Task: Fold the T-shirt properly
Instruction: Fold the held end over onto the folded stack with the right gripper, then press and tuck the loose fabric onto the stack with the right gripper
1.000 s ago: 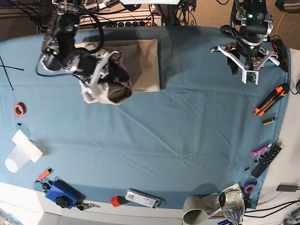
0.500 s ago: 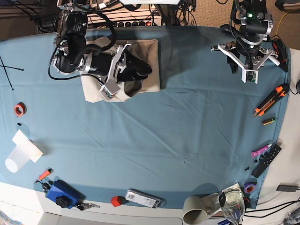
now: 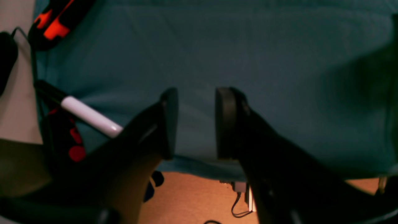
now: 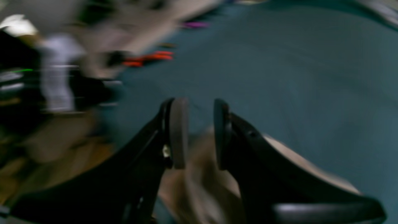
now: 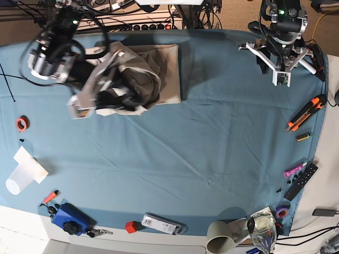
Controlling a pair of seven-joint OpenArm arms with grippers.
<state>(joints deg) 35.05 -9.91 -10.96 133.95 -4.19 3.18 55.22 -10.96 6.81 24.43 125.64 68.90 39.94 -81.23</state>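
At the far left of the base view a red tape roll (image 5: 21, 124) and a white paper cup (image 5: 24, 172) lay on the blue-teal table cloth (image 5: 201, 143), with a blue device (image 5: 70, 218) near the front edge. The right arm (image 5: 53, 50) reached in from the back left corner, blurred by motion. The right gripper (image 4: 200, 133) showed in its wrist camera with the pads a narrow gap apart and nothing between them; beige fabric lay beneath the jaws, and whether they touched it could not be told. The T-shirt (image 5: 167, 74) sat at the back of the table left of centre, a folded beige block whose left part was rumpled under the arm.

Further right, a grey remote (image 5: 163, 224) and a tan cup (image 5: 221, 236) lay along the front edge. At the back right the left gripper (image 3: 196, 123) hung above bare cloth, its jaws parted and empty. An orange utility knife (image 5: 306, 112), a pink marker (image 5: 294, 170) and a black remote (image 5: 301, 181) lay along the right edge.
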